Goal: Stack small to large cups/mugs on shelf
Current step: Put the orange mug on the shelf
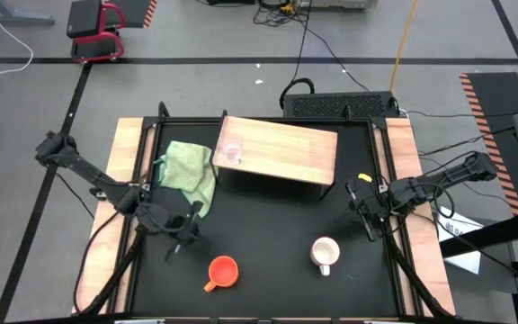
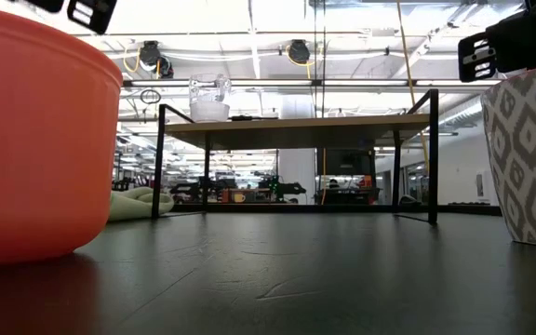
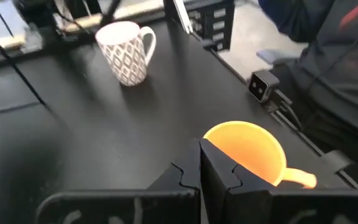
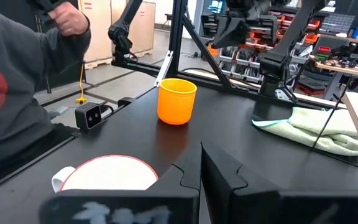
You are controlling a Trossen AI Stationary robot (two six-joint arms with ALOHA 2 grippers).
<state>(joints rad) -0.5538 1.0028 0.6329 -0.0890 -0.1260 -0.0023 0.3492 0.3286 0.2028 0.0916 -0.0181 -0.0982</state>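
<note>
1. A black table is seen from above, with a wooden shelf [image 1: 281, 151] raised across its upper middle.
2. A clear glass cup [image 1: 230, 150] is already set on the shelf's left end; a green cloth [image 1: 188, 171] lies just left of the shelf on the table.
3. An orange mug [image 1: 222, 271] stands at the lower centre of the overhead frame, and a white mug [image 1: 325, 253] to its right; both are well apart from the shelf.
4. The left gripper [image 1: 180, 236] is held just up and left of the orange mug, with fingers closed and nothing between them.
5. The right gripper [image 1: 363, 214] is held up and right of the white mug, likewise closed and empty.
6. The step in hand is judged to be the orange mug's pickup, the smallest cup being placed.
7. For that, the left fingers would need to be opened and brought over the mug's rim or handle.
8. In the low view, both mugs are cut off at the frame edges and the grippers barely show.
9. A person's dark sleeve is partly seen beside the table in both wrist views.
</note>
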